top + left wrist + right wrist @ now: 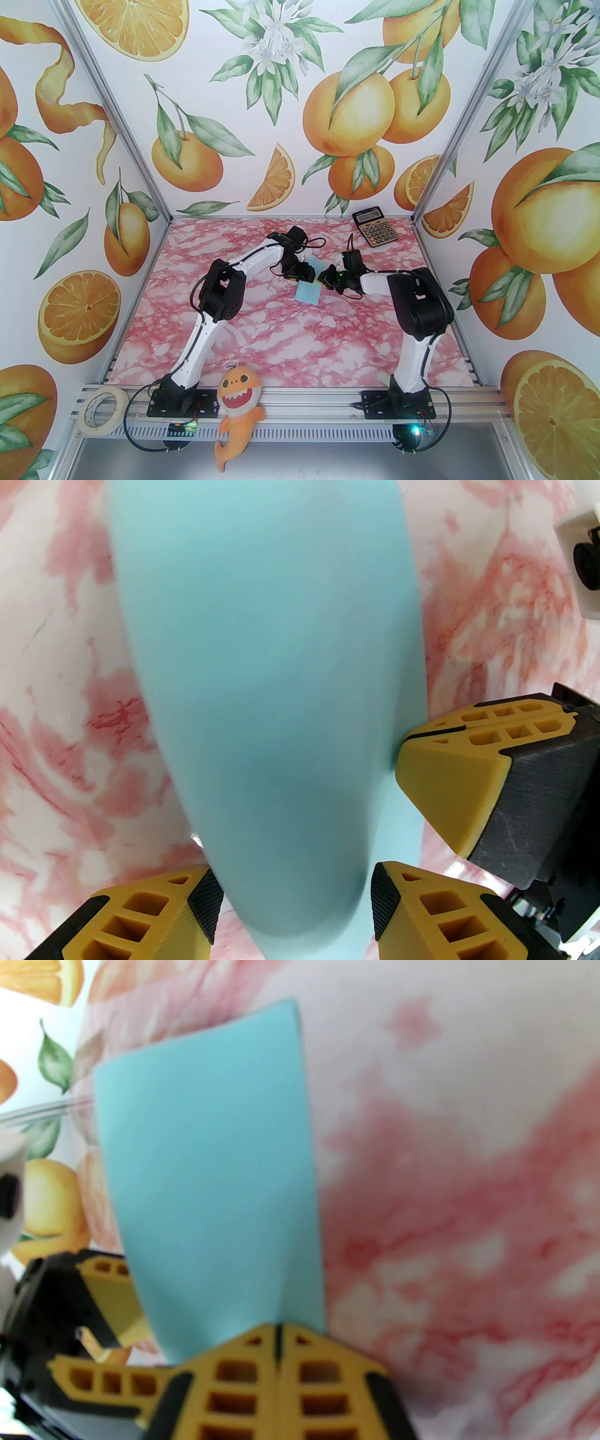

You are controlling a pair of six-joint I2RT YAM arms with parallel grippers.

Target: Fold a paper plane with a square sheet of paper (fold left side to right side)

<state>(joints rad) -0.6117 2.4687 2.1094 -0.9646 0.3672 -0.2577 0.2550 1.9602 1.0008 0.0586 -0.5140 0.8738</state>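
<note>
Pink marble table: right tool pinches square sheet of paper, left tool seemingly agape

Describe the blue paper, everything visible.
The sheet of paper is thin, matte, plain pale blue, bowed rather than flat. It stands tilted between the two arms over the pink marbled table. The right pincer is shut on one edge; another part runs between the spread fingers of the left pincer.

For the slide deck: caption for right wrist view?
Right gripper shut on edge of the light-blue paper, pink marble table behind.
</note>
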